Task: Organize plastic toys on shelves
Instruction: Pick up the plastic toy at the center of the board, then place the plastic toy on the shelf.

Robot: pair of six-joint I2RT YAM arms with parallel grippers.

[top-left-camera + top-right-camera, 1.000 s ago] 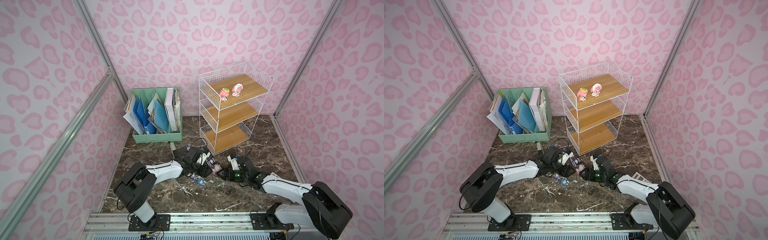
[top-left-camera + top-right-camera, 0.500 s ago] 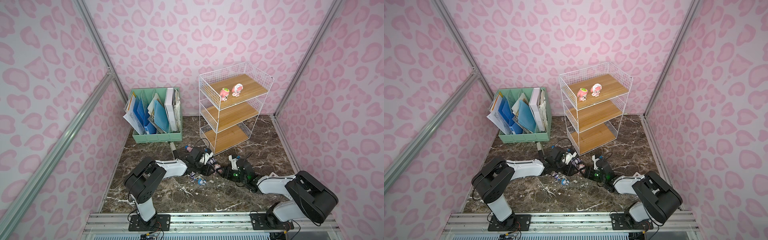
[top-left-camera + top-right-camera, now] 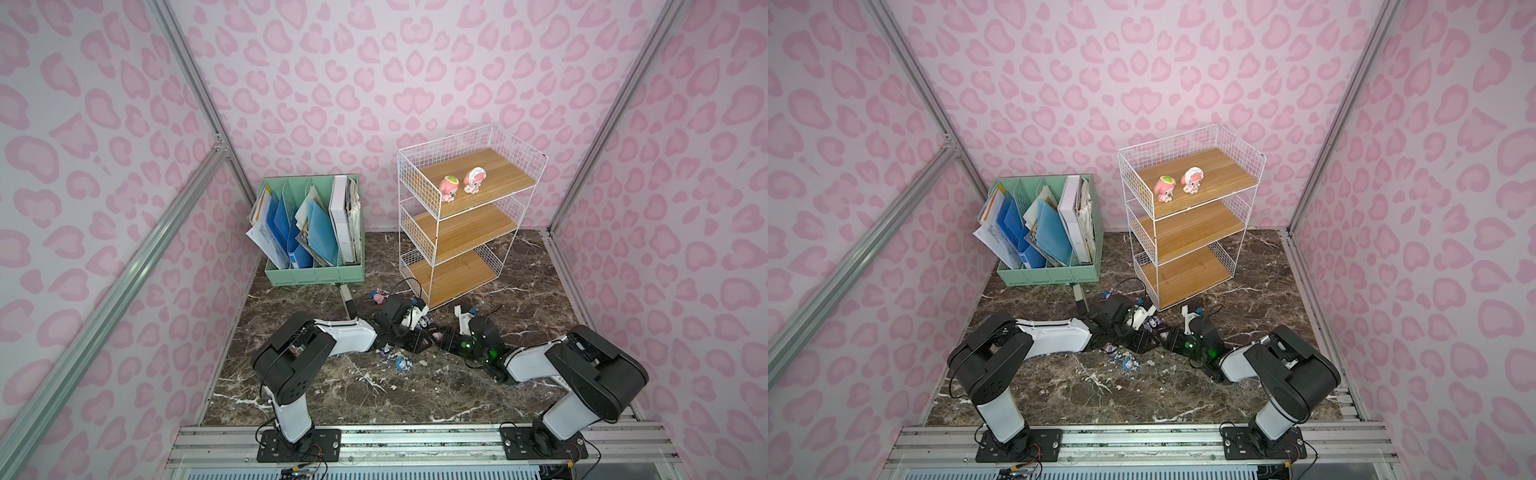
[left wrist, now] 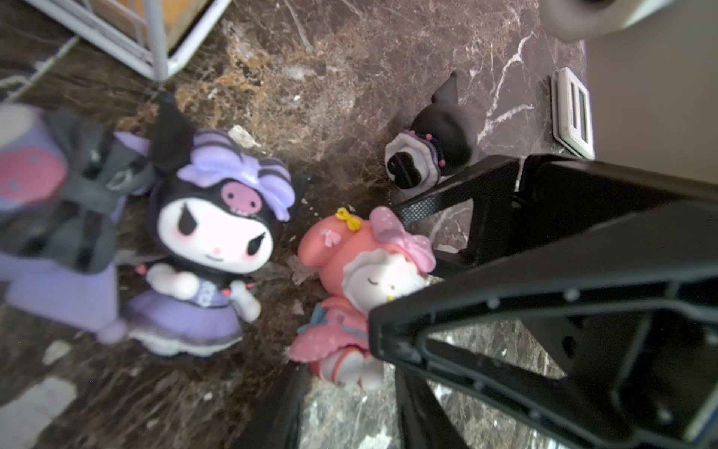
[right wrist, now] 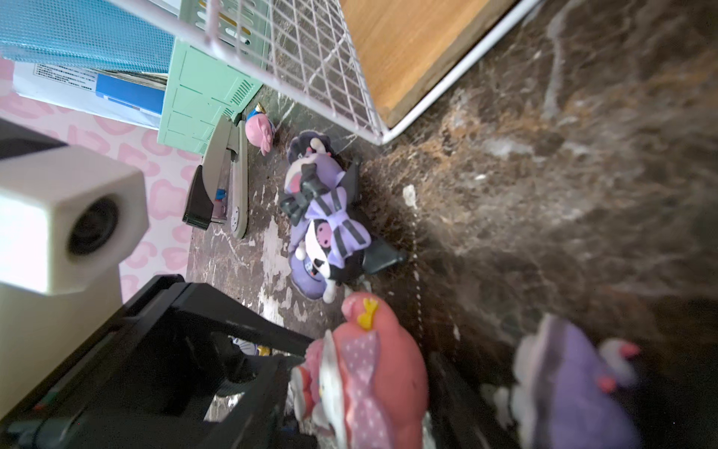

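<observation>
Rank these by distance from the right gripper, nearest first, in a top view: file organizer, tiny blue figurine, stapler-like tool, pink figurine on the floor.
From the right gripper:
1. pink figurine, at its fingertips.
2. tiny blue figurine, on the floor nearer the arm bases.
3. stapler-like tool, farther to the left.
4. mint-green file organizer, behind that tool.

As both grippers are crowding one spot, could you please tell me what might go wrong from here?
1. The left gripper and right gripper are both at the same pink toy; they could collide or pop it loose.
2. The purple toy lies right beside it and may be knocked aside.
</observation>
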